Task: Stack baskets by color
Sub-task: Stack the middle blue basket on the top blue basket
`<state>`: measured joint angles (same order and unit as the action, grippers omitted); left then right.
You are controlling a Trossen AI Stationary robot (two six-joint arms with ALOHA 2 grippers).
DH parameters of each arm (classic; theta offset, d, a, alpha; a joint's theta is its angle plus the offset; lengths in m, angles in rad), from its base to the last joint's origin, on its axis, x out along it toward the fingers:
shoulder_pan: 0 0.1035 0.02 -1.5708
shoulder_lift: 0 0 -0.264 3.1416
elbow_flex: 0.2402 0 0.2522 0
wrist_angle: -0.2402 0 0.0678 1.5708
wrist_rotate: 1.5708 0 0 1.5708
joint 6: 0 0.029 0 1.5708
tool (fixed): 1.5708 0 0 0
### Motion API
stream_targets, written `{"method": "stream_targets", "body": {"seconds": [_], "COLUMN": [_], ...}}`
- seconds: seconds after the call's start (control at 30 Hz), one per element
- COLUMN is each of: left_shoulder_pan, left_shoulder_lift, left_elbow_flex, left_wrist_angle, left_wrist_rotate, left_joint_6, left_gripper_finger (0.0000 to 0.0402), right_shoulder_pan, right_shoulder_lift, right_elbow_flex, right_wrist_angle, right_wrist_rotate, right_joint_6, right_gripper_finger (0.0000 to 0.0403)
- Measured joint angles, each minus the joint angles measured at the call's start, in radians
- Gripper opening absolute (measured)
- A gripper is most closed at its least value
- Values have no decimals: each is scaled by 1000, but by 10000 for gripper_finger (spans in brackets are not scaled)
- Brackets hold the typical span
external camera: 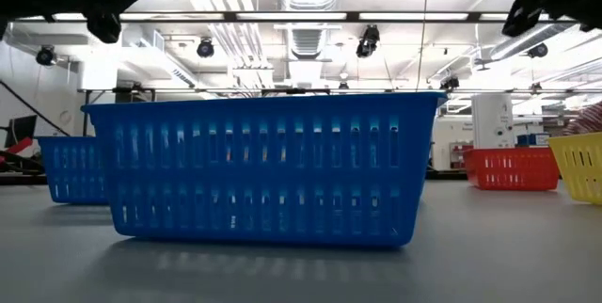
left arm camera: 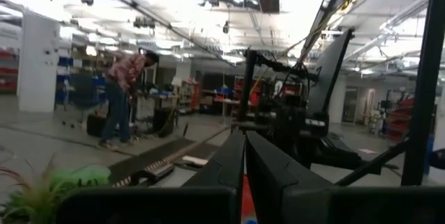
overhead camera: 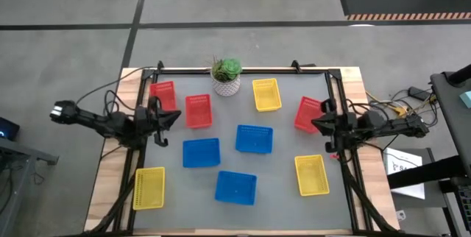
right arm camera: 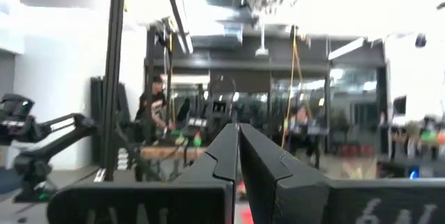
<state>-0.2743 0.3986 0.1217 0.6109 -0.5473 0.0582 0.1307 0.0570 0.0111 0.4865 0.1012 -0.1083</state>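
On the grey table [overhead camera: 280, 171], in a workshop with a person [left arm camera: 124, 99] behind, nine baskets [overhead camera: 255, 139] lie unstacked between the left gripper [overhead camera: 175, 117] and right gripper [overhead camera: 315, 124], both pressed together, empty.

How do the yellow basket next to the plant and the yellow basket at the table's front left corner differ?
The yellow basket by the plant sits at the back of the table, right of the potted plant; the front-left yellow basket sits at the near edge, far from the plant. The first has a red basket as neighbour, the second a blue basket. Both are alike in size, lie flat, unstacked and empty.
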Motion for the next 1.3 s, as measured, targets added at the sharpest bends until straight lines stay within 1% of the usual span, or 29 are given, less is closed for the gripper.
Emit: {"method": "stream_targets", "body": {"seconds": [0.23, 0.33, 0.4, 0.47, 0.6, 0.67, 0.8, 0.9, 1.0, 1.13, 1.2, 1.3], "left_shoulder_pan": [0, 0, 0, 0, 0, 0, -1, -3, -13, -38, -48, -61], "left_shoulder_lift": [145, 228, 273, 324, 417, 472, 590, 695, 811, 947, 1008, 1076], "left_elbow_flex": [107, 150, 190, 236, 367, 440, 603, 728, 843, 976, 1024, 1072], "left_wrist_angle": [1, -3, -32, -85, -284, -437, -747, -971, -1167, -1414, -1525, -1635], "left_wrist_rotate": [-1, -2, -1, 7, 21, 41, 150, 253, 362, 477, 526, 595], "left_joint_6": [-68, -106, -118, -163, -295, -381, -557, -642, -699, -718, -728, -728], "left_gripper_finger": [0, 0, 0, 0, 0, 0, 0, 0, 0, 0, 0, 0], "right_shoulder_pan": [0, 0, 0, 0, 0, 0, 0, 0, 0, 0, 0, 0], "right_shoulder_lift": [56, 71, 79, 83, 82, 82, 82, 82, 82, 82, 82, 82], "right_elbow_flex": [0, 0, 0, 0, 0, 0, 0, 0, 0, 0, 0, 0], "right_wrist_angle": [155, 162, 160, 158, 161, 167, 170, 180, 179, 179, 179, 179], "right_wrist_rotate": [-50, -50, -50, -50, -49, -49, -49, -49, -49, -49, -48, -48], "right_joint_6": [-151, -180, -183, -200, -235, -245, -279, -310, -324, -349, -356, -358], "right_gripper_finger": [9, 9, 9, 9, 9, 9, 9, 9, 9, 9, 9, 9]}}
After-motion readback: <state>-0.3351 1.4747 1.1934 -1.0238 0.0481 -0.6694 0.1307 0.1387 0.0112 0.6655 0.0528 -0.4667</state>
